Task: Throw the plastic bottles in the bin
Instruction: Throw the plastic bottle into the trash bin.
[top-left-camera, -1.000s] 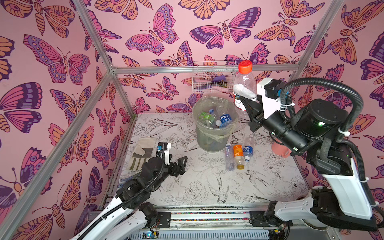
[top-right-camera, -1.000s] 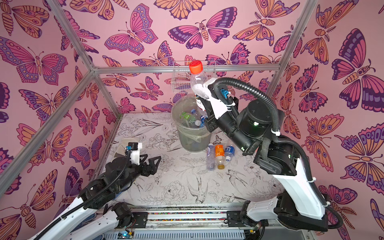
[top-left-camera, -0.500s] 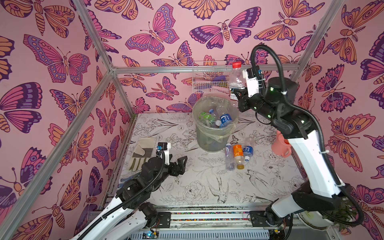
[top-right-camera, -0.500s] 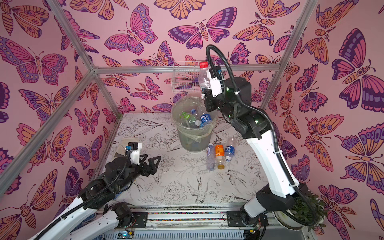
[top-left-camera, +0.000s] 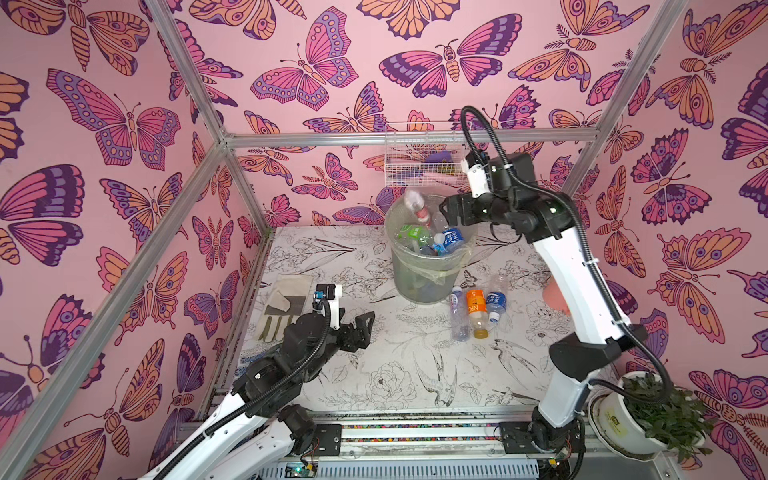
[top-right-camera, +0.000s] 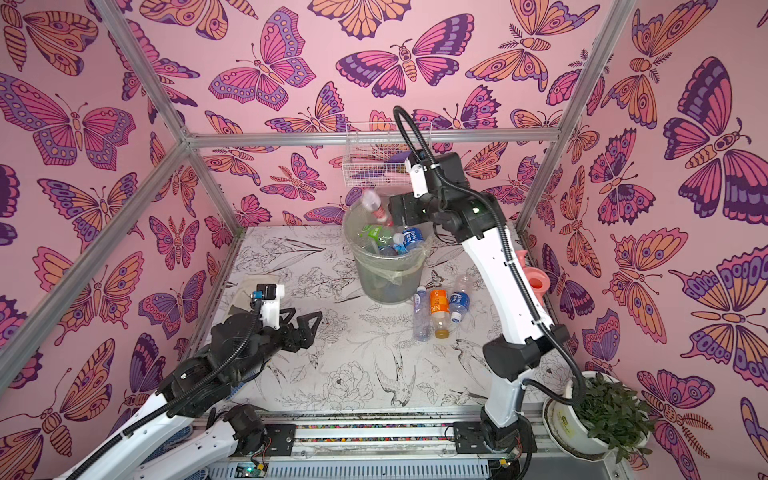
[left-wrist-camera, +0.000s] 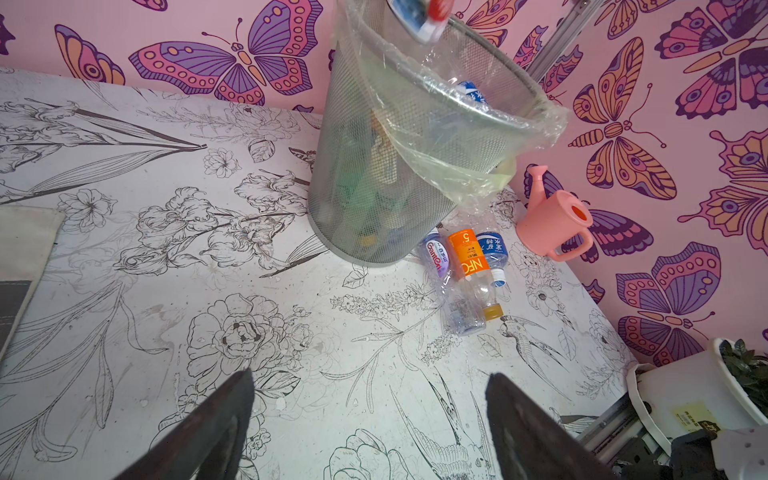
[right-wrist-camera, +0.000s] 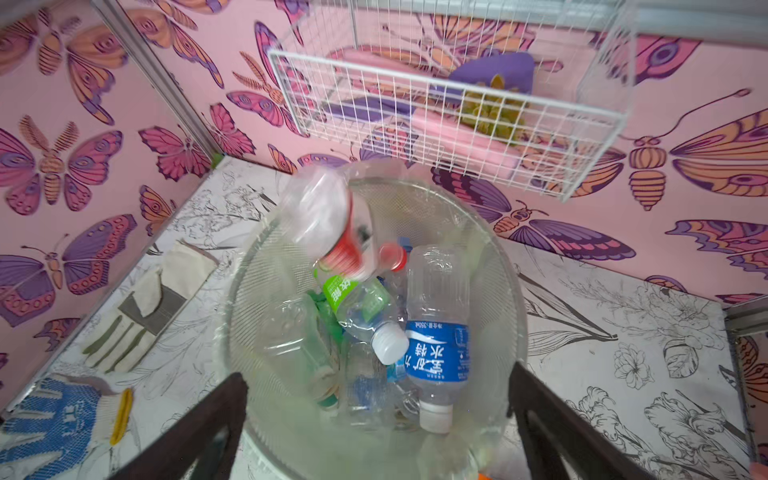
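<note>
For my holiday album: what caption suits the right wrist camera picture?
Open fingers above a lined bin of plastic bottles, a blurred red-labelled bottle in mid-air over it.

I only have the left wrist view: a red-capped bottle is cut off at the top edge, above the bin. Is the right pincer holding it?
Observer: No. The right pincer is open over the bin, and the red-capped bottle is loose, cap down, at its mouth.
Operator: What's on top inside the bin?
Observer: A blue-labelled bottle with a white cap, beside a green-labelled bottle.
</note>
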